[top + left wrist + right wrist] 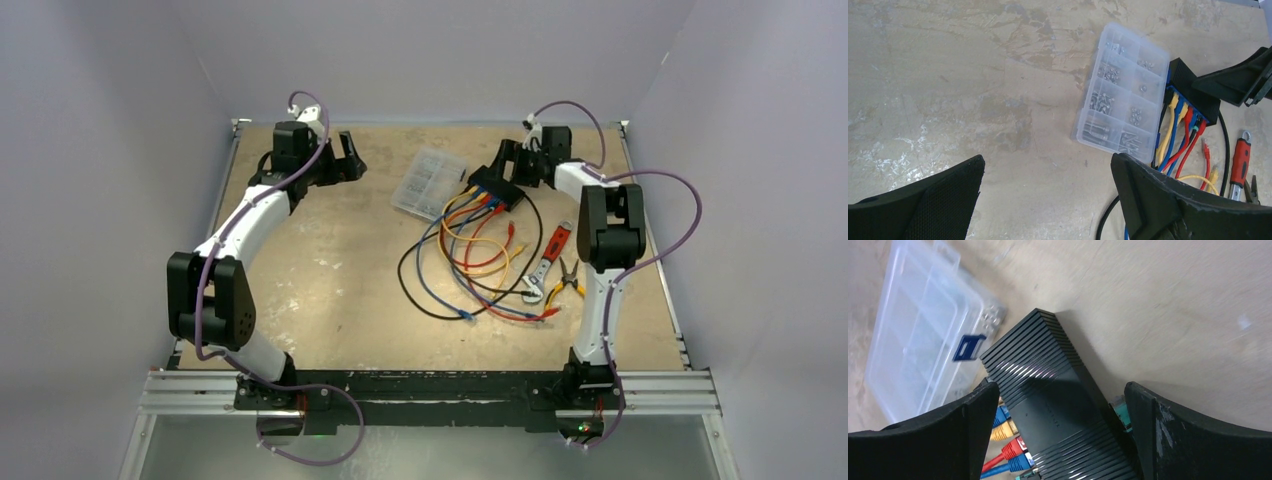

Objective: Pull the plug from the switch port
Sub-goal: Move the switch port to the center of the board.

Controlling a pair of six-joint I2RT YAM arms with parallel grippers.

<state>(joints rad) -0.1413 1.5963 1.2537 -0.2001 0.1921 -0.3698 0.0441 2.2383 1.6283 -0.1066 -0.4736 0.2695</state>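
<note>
The black switch (497,188) lies at the back right of the table, with several coloured plugs (1184,114) in the row of ports on its near side: yellow, blue and red. My right gripper (508,160) hovers over it, open. In the right wrist view the ribbed switch (1058,410) fills the gap between the fingers of that gripper (1060,387), with blue, yellow and red plugs (1009,430) at its left and a teal plug (1120,412) at its right. My left gripper (351,161) is open over bare table, well left of the switch (1193,90).
A clear compartment case (430,182) of screws lies just left of the switch. Looped cables (470,265) spread toward the front. A red-handled wrench (548,262) and pliers (565,282) lie to their right. Walls enclose the table on three sides.
</note>
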